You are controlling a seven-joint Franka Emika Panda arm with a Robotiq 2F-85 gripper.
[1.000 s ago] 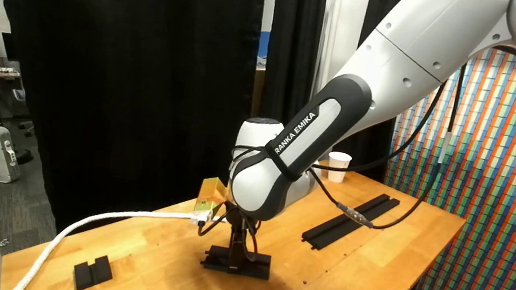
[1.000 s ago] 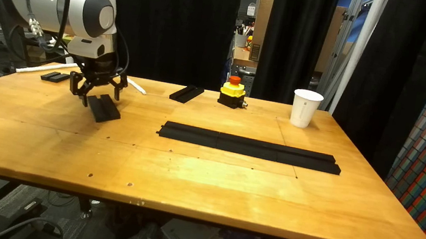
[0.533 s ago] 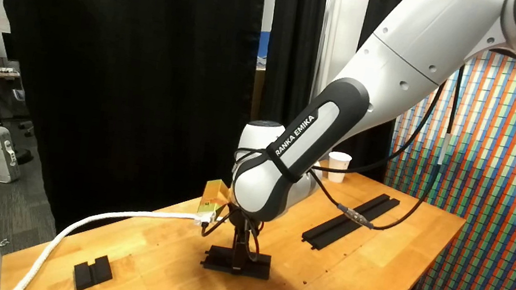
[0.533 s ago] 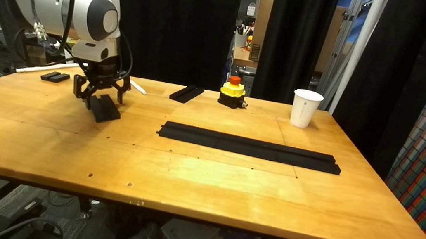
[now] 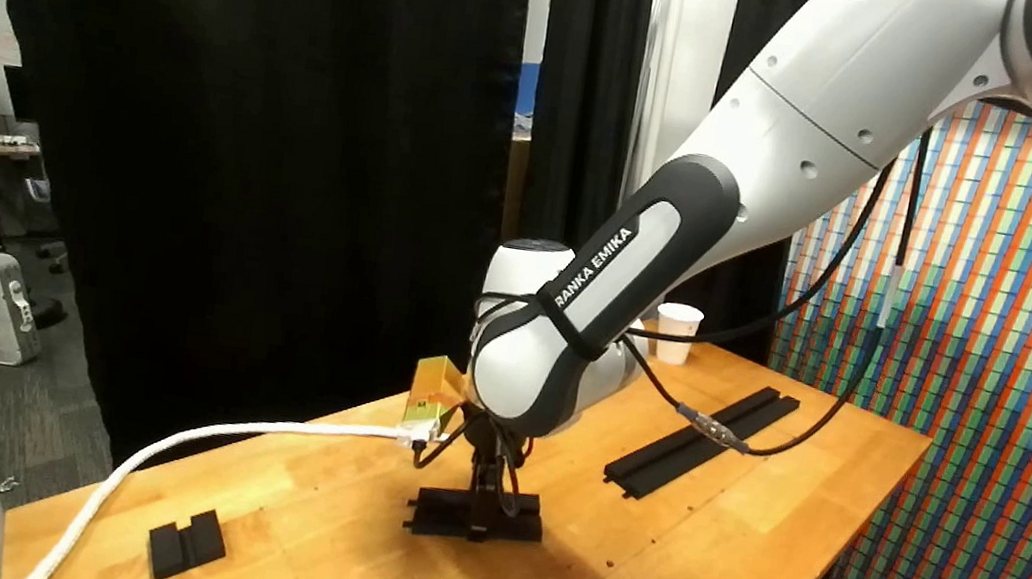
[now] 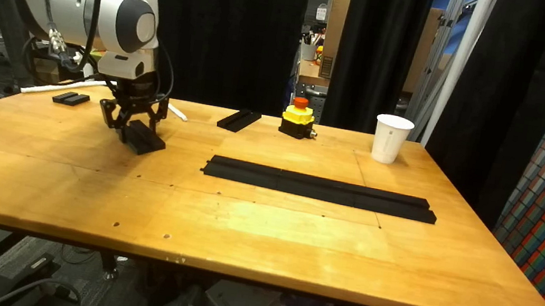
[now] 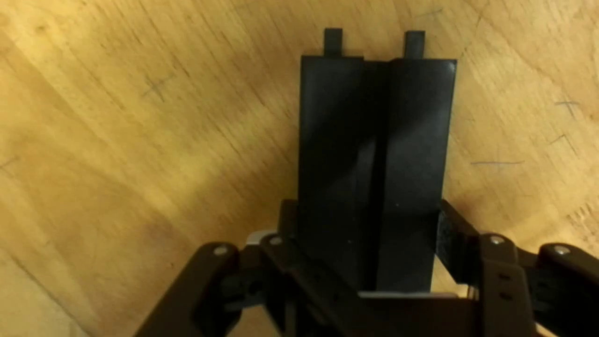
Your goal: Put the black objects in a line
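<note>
A grooved black object (image 7: 416, 117) with two small pegs at one end lies between the fingers of my gripper (image 7: 367, 213). Both fingers meet its long sides, so the gripper is shut on it. In an exterior view this held black object (image 6: 147, 142) is at the left part of the table, my gripper (image 6: 138, 130) over it; whether it is lifted I cannot tell. A long straight row of black objects (image 6: 318, 188), joined end to end with seams showing, lies to the right. One loose black object (image 6: 238, 120) lies further back, another (image 6: 71, 98) at the far left.
A white paper cup (image 6: 389, 139) stands at the back right, and a yellow box with a red button (image 6: 298, 118) near the back edge. A white cable (image 5: 234, 429) crosses the table. Black cables hang from the arm. Black curtains border the table's back.
My gripper has closed from wide onto the black object after a small shift to the right. That piece has moved and turned slightly with it. The row and loose pieces stay put.
</note>
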